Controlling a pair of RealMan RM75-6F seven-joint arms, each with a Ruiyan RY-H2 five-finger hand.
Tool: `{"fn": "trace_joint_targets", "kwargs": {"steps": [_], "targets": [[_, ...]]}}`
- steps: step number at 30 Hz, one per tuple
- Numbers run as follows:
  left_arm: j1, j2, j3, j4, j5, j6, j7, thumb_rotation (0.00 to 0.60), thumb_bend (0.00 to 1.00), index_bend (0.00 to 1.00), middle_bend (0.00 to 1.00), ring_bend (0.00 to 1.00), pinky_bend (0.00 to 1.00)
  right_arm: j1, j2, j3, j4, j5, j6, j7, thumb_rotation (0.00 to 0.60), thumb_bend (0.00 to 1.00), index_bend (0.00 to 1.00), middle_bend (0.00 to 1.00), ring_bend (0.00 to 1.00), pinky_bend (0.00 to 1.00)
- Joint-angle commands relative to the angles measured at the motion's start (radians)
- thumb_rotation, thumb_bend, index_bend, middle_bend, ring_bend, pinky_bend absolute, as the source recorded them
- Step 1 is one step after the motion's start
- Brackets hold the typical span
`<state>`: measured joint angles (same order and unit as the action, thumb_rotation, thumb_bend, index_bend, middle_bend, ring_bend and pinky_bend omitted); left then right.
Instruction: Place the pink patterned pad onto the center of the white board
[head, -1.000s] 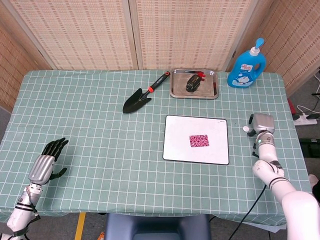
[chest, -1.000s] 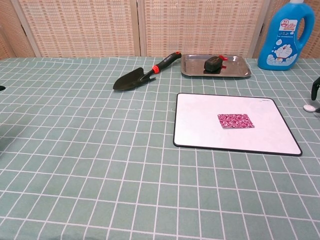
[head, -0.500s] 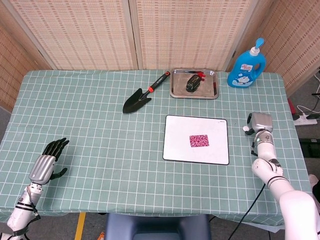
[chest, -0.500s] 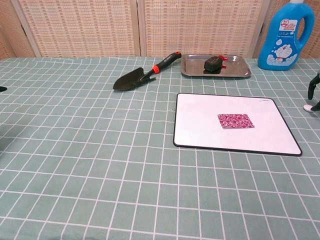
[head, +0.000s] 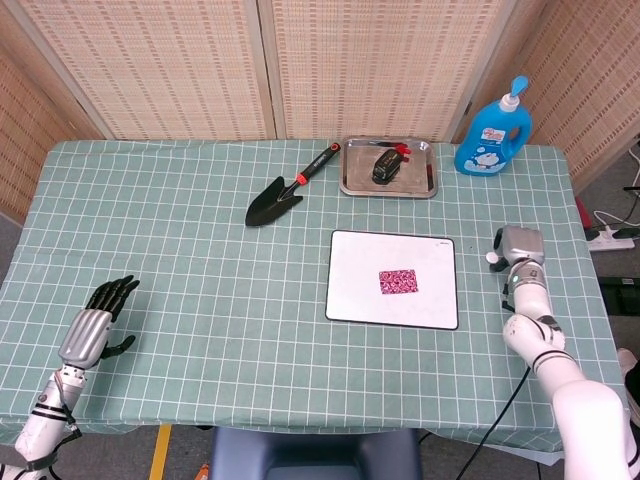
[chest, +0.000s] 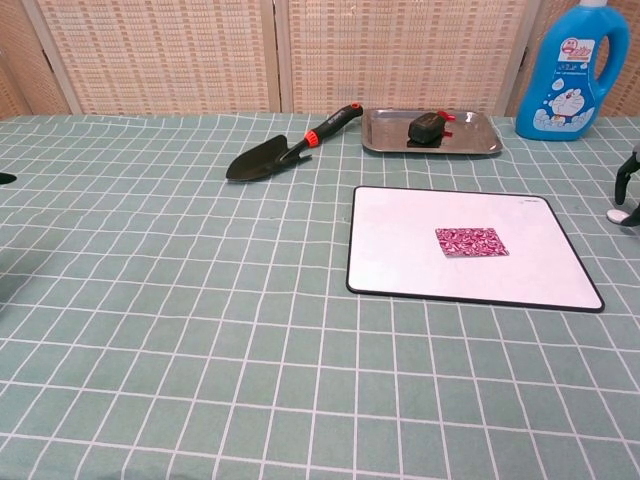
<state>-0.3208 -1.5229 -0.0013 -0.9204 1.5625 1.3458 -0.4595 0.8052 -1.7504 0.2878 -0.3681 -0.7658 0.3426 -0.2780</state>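
The pink patterned pad (head: 398, 281) (chest: 471, 241) lies flat near the middle of the white board (head: 361, 296) (chest: 400, 255), and nothing touches it. My right hand (head: 520, 246) rests right of the board, about a hand's width from its edge. It holds nothing and its thumb stands off to the side. The chest view catches only its fingers (chest: 627, 178) at the right border. My left hand (head: 95, 320) rests far off at the table's front left with fingers spread and empty.
A black trowel (head: 285, 190) with a red-banded handle lies behind the board to the left. A steel tray (head: 352, 177) holding a dark object stands at the back. A blue detergent bottle (head: 494, 132) stands at the back right. The table edge runs just right of my right hand.
My right hand has barely moved. The pad, the board and my left hand have not moved.
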Motion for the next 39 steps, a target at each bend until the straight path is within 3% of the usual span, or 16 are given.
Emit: {"fn": "trace_joint_targets", "kwargs": {"steps": [1,39], "targets": [[-0.001,0.0,-0.001,-0.002,-0.003,-0.007,-0.002,0.6,0.22,0.0,0.0,0.0,0.0,0.005,-0.008,0.004,0.012,-0.005,-0.014,0.004,0.6,0.22,0.47,0.99,0.94,1.0],[-0.004,0.009,0.006,-0.006,-0.004,-0.022,-0.037,0.6,0.22,0.0,0.0,0.0,0.0,0.025,-0.049,0.039,0.1,-0.056,-0.079,0.034,0.6,0.27,0.52,0.99,0.94,1.0]]}}
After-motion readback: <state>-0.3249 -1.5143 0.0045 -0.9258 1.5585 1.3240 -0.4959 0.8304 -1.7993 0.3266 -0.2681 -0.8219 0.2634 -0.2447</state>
